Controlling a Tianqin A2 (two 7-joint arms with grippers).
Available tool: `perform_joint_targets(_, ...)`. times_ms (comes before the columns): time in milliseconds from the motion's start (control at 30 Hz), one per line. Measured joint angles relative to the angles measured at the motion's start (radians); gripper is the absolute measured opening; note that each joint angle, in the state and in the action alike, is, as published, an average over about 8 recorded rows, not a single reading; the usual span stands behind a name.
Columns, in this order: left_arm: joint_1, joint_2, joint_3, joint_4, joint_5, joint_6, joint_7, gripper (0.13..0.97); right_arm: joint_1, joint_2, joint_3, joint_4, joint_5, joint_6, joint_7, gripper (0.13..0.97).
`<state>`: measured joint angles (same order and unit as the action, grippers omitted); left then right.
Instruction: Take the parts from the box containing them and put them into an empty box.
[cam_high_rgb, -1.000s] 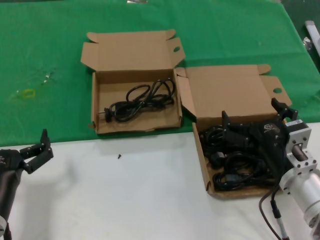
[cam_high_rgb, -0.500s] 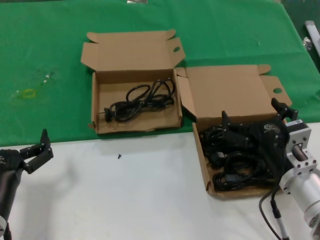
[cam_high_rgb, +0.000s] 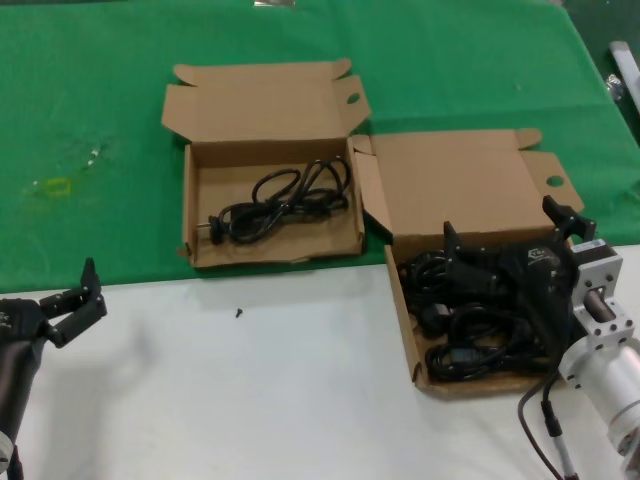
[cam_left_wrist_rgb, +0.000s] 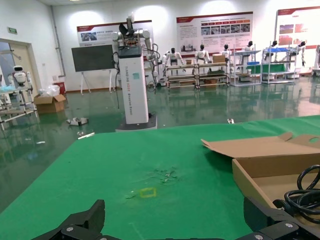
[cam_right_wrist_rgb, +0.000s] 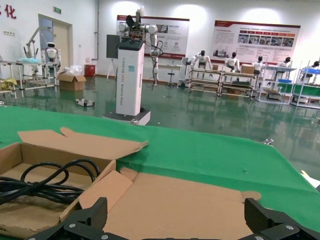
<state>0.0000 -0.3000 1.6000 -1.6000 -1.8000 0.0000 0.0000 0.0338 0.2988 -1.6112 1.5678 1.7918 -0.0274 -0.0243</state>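
Two open boxes sit side by side on a table (cam_high_rgb: 250, 390). The left box (cam_high_rgb: 275, 205), farther back, holds one cord (cam_high_rgb: 280, 200). The right box (cam_high_rgb: 450, 250), nearer, holds several cords (cam_high_rgb: 470, 345); the right gripper (cam_high_rgb: 505, 255) is over them. The left gripper (cam_high_rgb: 70, 300) hangs at the table's near left.

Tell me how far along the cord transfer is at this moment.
Done: one cord lies in the left box. In hand: nothing visibly gripped; the right gripper is down over the cords in the right box. Left: that whole pile. The left gripper idles open.
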Motion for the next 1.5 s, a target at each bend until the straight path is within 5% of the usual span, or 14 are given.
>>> perform_joint_targets(1500, 0.0, 0.0, 0.0, 0.0, 0.0, 0.0, 0.0, 0.966, 0.0, 0.0, 0.0, 0.0, 0.0, 0.0, 0.0, 0.966)
